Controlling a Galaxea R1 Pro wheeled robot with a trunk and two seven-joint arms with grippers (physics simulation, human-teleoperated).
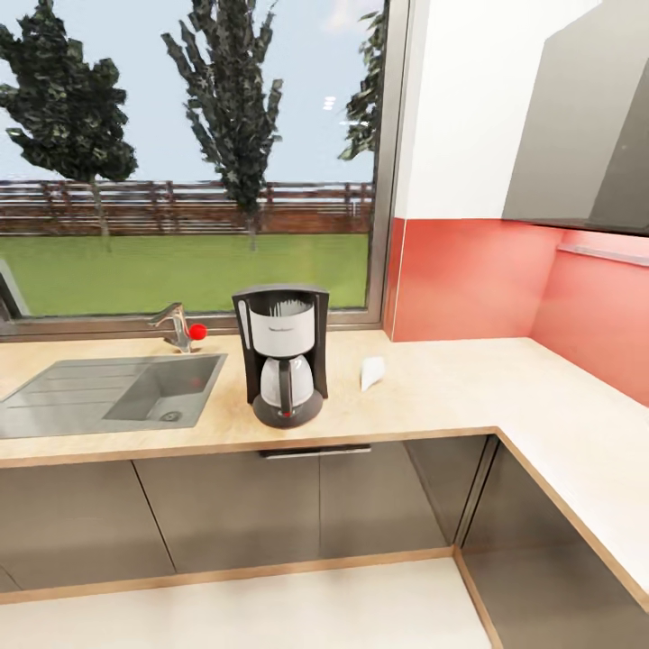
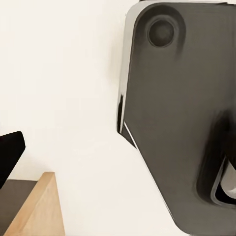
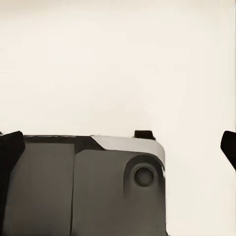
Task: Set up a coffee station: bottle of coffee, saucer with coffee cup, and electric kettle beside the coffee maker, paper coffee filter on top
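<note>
The coffee maker [image 1: 281,353], black with a white front and a glass carafe, stands on the kitchen countertop [image 1: 433,397] just right of the sink. A small white paper coffee filter [image 1: 371,371] lies on the worktop a short way to its right. In the right wrist view my right gripper [image 3: 118,147] is open, its dark fingertips [image 3: 9,152] at the two edges of the frame with nothing between. My left gripper [image 2: 118,157] looks open too, one dark fingertip [image 2: 10,157] at the frame's edge. Both hang over pale floor beside my dark base [image 2: 177,123].
A grey sink [image 1: 108,392] with a tap [image 1: 180,326] with a red knob is set into the worktop at the left. The counter turns a corner and runs forward along the right [image 1: 586,469]. Dark cabinet fronts [image 1: 225,505] are below, a grey wall cabinet [image 1: 586,126] above.
</note>
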